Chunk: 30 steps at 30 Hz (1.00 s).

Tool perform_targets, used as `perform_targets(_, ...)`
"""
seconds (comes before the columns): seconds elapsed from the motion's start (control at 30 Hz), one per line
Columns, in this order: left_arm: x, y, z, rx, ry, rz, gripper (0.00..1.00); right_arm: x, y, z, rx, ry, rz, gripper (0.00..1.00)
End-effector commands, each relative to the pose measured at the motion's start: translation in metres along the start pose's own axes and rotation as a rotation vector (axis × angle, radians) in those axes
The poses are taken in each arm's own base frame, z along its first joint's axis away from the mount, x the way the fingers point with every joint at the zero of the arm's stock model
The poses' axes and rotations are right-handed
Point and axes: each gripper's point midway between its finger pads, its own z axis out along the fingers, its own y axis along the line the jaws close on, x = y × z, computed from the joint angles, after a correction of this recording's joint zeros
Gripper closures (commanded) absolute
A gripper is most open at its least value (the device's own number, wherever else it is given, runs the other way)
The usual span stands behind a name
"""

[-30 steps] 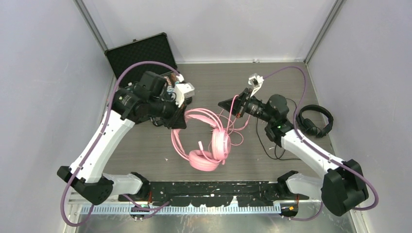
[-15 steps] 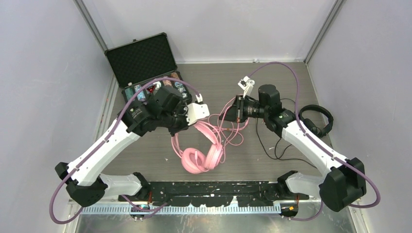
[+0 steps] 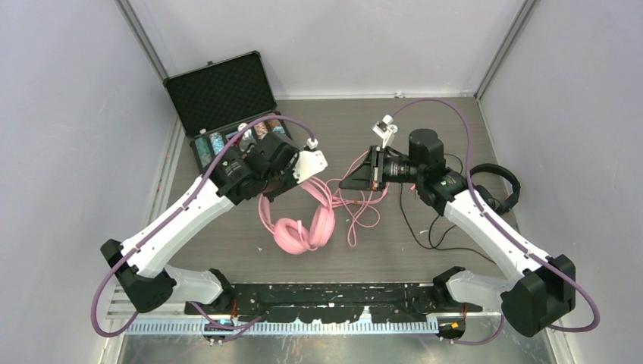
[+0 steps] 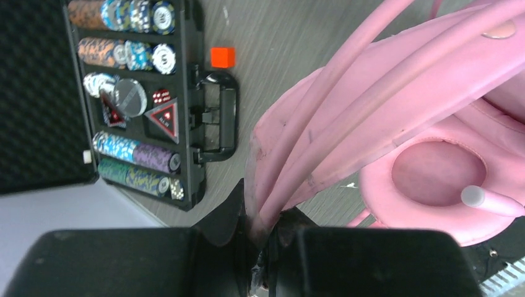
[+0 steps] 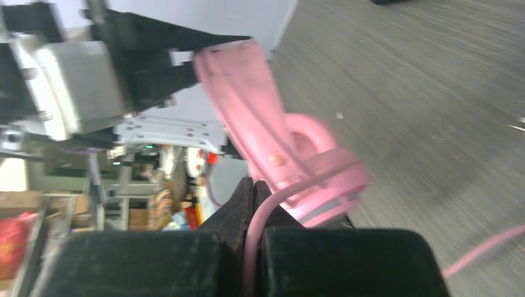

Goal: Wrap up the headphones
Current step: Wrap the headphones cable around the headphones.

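Observation:
The pink headphones (image 3: pixel 303 227) hang by their headband near the table's middle, ear cups low and together. My left gripper (image 3: pixel 284 186) is shut on the headband (image 4: pixel 347 117) along with its thin pink frame tubes; an ear cushion (image 4: pixel 439 179) shows beyond. My right gripper (image 3: pixel 345 183) faces it from the right, shut on the pink cable (image 5: pixel 257 216), which runs down between its jaws. Loose cable loops (image 3: pixel 364 208) lie below it. The black headphones (image 3: pixel 493 189) rest at the right edge, their thin black cable (image 3: pixel 413 224) trailing toward the middle.
An open black case (image 3: pixel 220 95) with rows of poker chips (image 4: pixel 133 59) stands at the back left, close behind my left wrist. A small orange cube (image 4: pixel 222 57) lies beside the case handle. Grey walls enclose the table on three sides.
My left arm has turned, carrying the pink headphones lower and a little leftward. My right gripper has shifted slightly with the cable still held.

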Motion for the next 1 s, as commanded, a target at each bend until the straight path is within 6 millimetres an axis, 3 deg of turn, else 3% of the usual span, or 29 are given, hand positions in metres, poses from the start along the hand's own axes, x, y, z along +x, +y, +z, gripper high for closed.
perform_targets(0.0, 0.000, 0.021, -0.011, -0.134, -0.002, -0.085, 1.00, -0.011, 0.058, -0.008, -0.250, -0.031, 0.005, 1.00)
perform_targets(0.17, 0.000, 0.037, -0.014, -0.241, 0.012, -0.188, 1.00, -0.006, 0.062, 0.004, -0.258, -0.014, 0.021, 1.00)
perform_targets(0.47, 0.003, 0.051, -0.018, -0.376, 0.020, -0.417, 1.00, 0.016, 0.101, 0.046, -0.359, 0.068, 0.020, 0.99)
perform_targets(0.7, 0.004, 0.062, -0.035, -0.456, -0.083, -0.707, 1.00, 0.018, 0.095, 0.061, -0.335, 0.053, 0.017, 0.97)
perform_targets(0.97, 0.002, 0.069, -0.050, -0.490, -0.226, -0.955, 1.00, 0.016, 0.105, 0.070, -0.338, 0.013, -0.039, 0.94)
